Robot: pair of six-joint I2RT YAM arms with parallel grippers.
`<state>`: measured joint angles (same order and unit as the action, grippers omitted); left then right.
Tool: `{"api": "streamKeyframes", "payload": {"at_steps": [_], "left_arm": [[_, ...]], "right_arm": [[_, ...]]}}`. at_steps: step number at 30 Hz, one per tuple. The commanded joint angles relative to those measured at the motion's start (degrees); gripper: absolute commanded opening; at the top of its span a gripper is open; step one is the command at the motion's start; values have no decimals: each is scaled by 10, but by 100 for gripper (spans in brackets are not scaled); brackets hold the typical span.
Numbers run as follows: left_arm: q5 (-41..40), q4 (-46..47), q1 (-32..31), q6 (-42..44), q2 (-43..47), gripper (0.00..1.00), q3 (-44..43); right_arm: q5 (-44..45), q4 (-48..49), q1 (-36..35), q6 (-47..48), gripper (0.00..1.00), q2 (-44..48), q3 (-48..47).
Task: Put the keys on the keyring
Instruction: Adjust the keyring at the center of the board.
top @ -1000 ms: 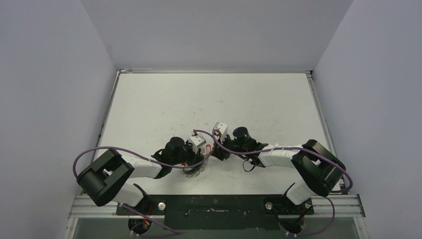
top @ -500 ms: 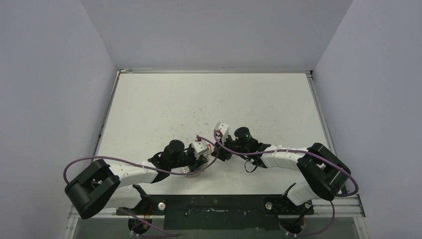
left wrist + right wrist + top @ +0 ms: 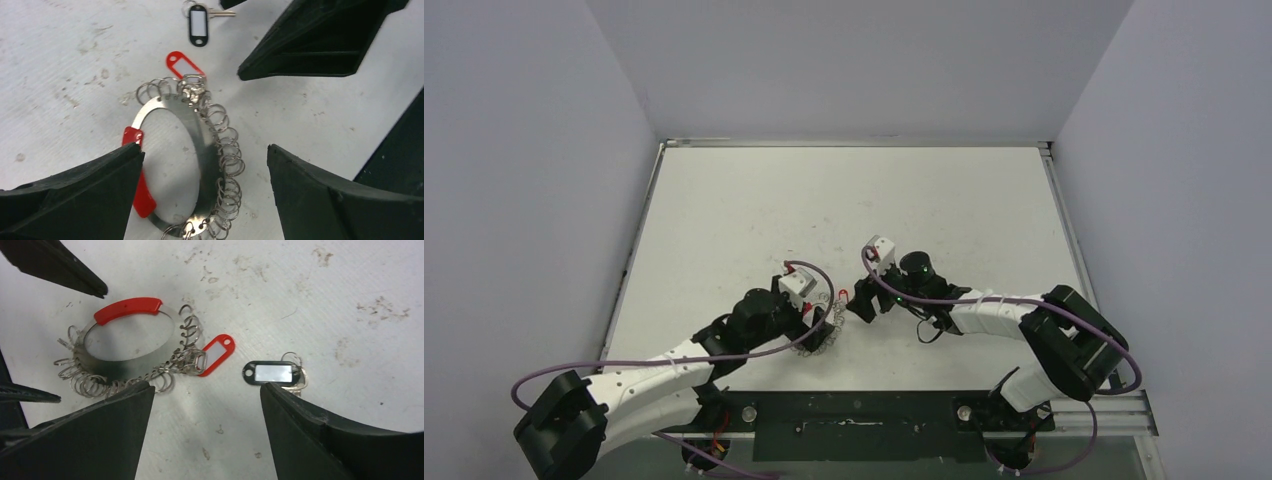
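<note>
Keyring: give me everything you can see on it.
The keyring is a large, flat silver metal band lying flat on the white table. A red sleeve covers one arc; many small wire split rings are strung around much of the rest. A red tag with a white label appears attached at that cluster, resting on the table. The open left tool straddles it without gripping. The black-tagged key lies apart, not threaded on.

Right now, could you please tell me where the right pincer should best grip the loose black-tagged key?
Probably the black tag, pinched across its short width, straight down from above: it lies flat, clear of the keyring, and its oblong body gives more to hold than the small key at its end.
</note>
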<state>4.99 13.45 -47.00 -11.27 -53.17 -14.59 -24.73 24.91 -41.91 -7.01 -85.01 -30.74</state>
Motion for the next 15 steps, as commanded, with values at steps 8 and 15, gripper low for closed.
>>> {"api": "streamKeyframes", "payload": {"at_steps": [8, 15], "left_arm": [[-183, -244, 52, -255, -38, 97, -104], [-105, -247, 101, -266, -122, 97, -138]], "right_arm": [[51, 47, 89, -203, 100, 11, -23], [68, -44, 120, -204, 100, 39, -22]]}}
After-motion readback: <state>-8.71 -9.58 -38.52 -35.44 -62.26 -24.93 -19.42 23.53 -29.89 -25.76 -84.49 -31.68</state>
